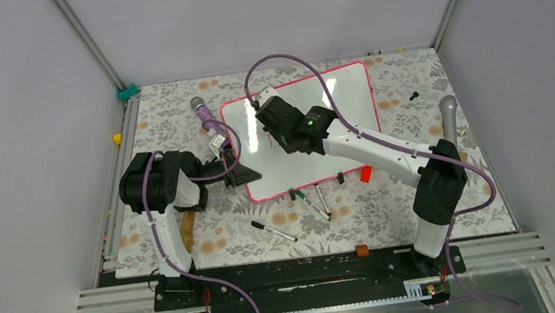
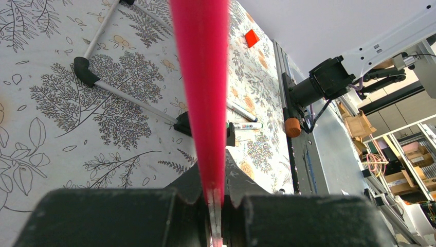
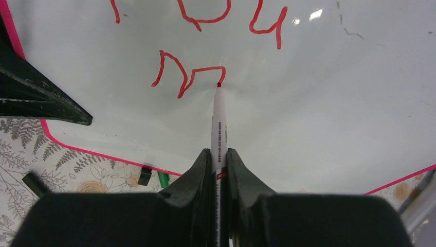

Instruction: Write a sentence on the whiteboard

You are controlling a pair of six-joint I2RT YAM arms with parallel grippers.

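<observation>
**Whiteboard (image 1: 349, 107), pink-framed, on a floral table cover (image 1: 426, 202); 2 grippers engaged.**

The long axis is laid across the table, with the right end turned slightly farther away. The left edge, by the near corner, is clamped between the jaws of the left gripper (image 2: 213, 198). A red marker (image 3: 218, 123) is clamped in the right gripper (image 3: 218, 154) and pointed straight ahead, its tip touching the last stroke of the sentence (image 3: 208, 68). 3 letters cropped at the top, probably "You", are seen above a begun "m". The barrel print is too small to be read. Bare white is left to the right of the strokes. 3 loose markers (image 1: 274, 231) are scattered just off the near edge.
</observation>
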